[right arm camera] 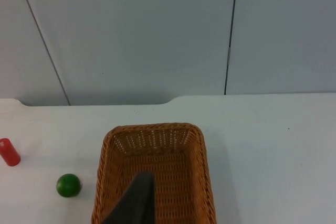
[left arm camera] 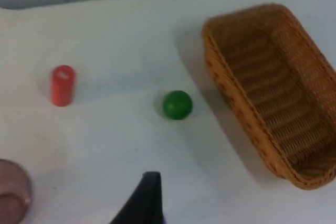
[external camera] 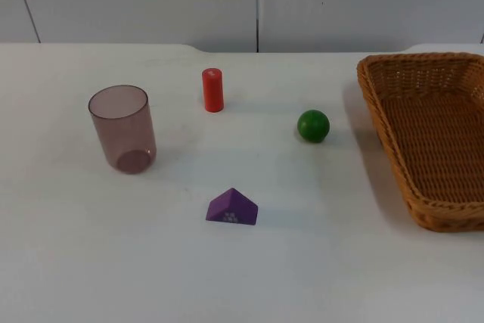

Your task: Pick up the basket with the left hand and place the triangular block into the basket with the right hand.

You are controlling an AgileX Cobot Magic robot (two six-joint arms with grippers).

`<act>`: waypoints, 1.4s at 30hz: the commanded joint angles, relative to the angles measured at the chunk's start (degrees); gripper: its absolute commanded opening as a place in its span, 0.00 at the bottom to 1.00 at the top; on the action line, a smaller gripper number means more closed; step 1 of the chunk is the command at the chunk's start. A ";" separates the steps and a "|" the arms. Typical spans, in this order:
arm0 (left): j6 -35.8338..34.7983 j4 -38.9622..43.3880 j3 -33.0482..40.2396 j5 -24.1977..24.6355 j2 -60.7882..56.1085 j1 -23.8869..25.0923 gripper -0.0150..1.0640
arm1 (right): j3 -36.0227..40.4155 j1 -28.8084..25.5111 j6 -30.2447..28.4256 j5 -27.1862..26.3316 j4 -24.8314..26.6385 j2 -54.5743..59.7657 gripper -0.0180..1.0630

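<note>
We are at the opening step: our left hand [left arm camera: 149, 203] and right hand [right arm camera: 137, 203], spread unreadable, hang above the untouched wicker basket [external camera: 435, 138], the purple triangular block [external camera: 231, 208] lying well left of it, so the left must reach for the rim.

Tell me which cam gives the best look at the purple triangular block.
Top view: the purple triangular block lies in full sight on the white table, in front of the red cylinder and green ball. The two wrist views take in the cylinder, ball and wicker basket instead.
</note>
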 commanded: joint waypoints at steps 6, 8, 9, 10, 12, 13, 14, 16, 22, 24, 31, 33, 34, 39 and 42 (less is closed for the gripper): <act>-1.01 -0.69 -8.95 1.85 15.24 -7.54 0.99 | -0.47 -0.28 -0.51 1.17 0.13 -0.11 0.98; -1.01 -0.80 -13.38 2.33 20.63 -7.78 0.99 | -0.47 -0.28 -0.51 1.30 0.13 -0.11 0.98; -1.41 -0.89 -15.73 2.46 22.78 -7.87 0.99 | -0.47 -0.28 -0.51 1.42 0.13 -0.11 0.98; -1.88 -0.95 -18.04 2.74 25.20 -7.87 0.99 | -0.47 -0.28 -0.51 1.64 0.13 -0.11 0.98; -2.63 -1.20 -19.90 2.83 27.47 -7.87 0.99 | -0.47 -0.28 -0.51 2.08 0.13 -0.11 0.98; -3.15 -1.37 -21.89 2.83 29.24 -8.17 0.99 | -0.47 -0.28 -0.51 2.20 0.13 -0.11 0.98; -3.86 -1.37 -23.75 2.39 31.20 -8.18 0.99 | -0.47 -0.28 -0.77 2.46 0.13 -0.11 0.98; -4.90 -1.37 -25.18 2.00 33.06 -8.71 0.99 | -0.47 -0.28 -0.93 2.46 0.13 -0.11 0.98; -10.09 0.47 -32.92 -0.62 41.51 -11.22 0.99 | -0.47 -0.28 -0.93 2.61 0.13 -0.11 0.98; -12.28 1.60 -35.44 -0.53 44.69 -11.47 0.99 | -0.47 -0.28 -0.93 2.83 0.13 -0.11 0.98; -15.02 1.65 -41.40 2.89 51.74 -11.61 0.99 | -0.47 -0.28 -1.34 3.45 0.13 -0.11 0.98; -15.21 0.01 -42.81 3.02 53.91 -11.61 0.99 | -0.47 -0.28 -1.34 3.45 0.13 -0.11 0.98; -15.47 -0.54 -43.55 3.29 54.77 -11.61 0.99 | -0.47 -0.28 -1.34 3.45 0.13 -0.11 0.98; -16.10 -0.71 -45.76 3.94 57.72 -11.61 0.99 | -0.47 -0.28 -1.35 3.56 0.13 -0.11 0.98; -16.25 -1.25 -46.85 4.19 59.04 -11.61 0.99 | -0.47 -0.28 -1.59 3.67 0.13 -0.11 0.98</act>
